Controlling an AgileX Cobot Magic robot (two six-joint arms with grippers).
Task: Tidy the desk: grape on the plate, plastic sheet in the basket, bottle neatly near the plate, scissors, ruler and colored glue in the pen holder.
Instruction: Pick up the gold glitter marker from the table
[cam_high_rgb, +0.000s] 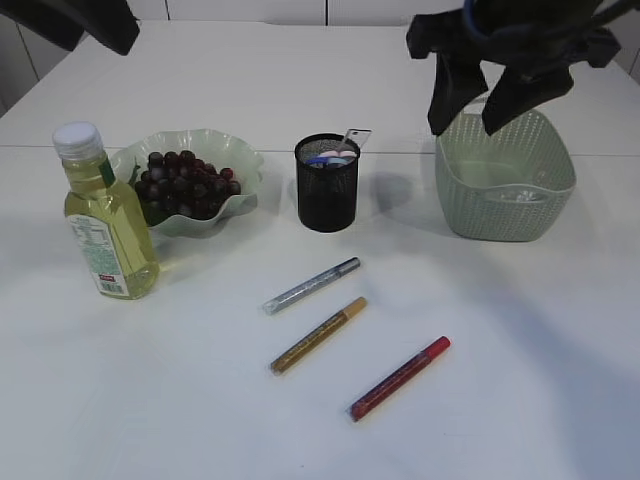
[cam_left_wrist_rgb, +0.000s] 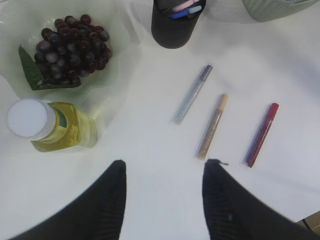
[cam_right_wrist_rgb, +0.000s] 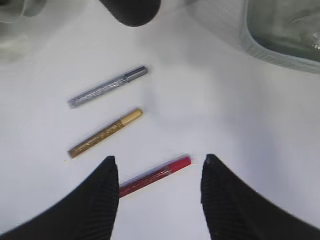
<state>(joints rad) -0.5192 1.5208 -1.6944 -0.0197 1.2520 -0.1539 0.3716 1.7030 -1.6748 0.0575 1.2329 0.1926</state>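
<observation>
Right claw (cam_high_rgb: 487, 112) hangs open above basket (cam_high_rgb: 545, 205) holding plastic sheet (cam_high_rgb: 518, 195).

**Three cameras, one shared patch**

The exterior view slants down across the table (cam_high_rgb: 520, 400). Both wrist views look steeply down from higher up, sharing three glue pens (cam_left_wrist_rgb: 212, 127) (cam_right_wrist_rgb: 104, 132); the left adds the bottle (cam_left_wrist_rgb: 50, 125).

Black mesh pen holder (cam_high_rgb: 327, 185), perforated, seemingly plastic basket (cam_high_rgb: 505, 180), glittery glue pens (cam_high_rgb: 311, 285).
</observation>
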